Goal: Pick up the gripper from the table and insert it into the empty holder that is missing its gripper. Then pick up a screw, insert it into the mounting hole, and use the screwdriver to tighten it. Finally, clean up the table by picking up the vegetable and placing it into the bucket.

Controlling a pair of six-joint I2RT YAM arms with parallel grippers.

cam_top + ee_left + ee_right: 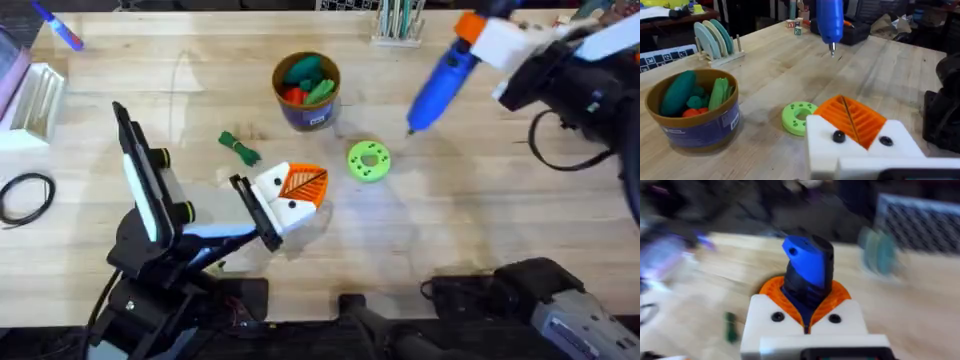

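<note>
Two arms: the right gripper (pixel 478 38), raised far right, clamps the screwdriver (pixel 440 77) tip-down; the left gripper (pixel 300 190), low, has its pads pressed together, empty.

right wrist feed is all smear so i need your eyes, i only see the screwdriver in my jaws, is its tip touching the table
observer: no. In the left wrist view the tip of the screwdriver hangs above the table, with a clear gap to the wood.
operator: whats nearest under it
observer: in the overhead view the lime-green disc lies flat on the table, a little to the left of the tip and nearer the robot.
operator: wheres the other arm
observer: the left gripper is beside that disc, on its left, with its jaws shut on nothing.
</note>
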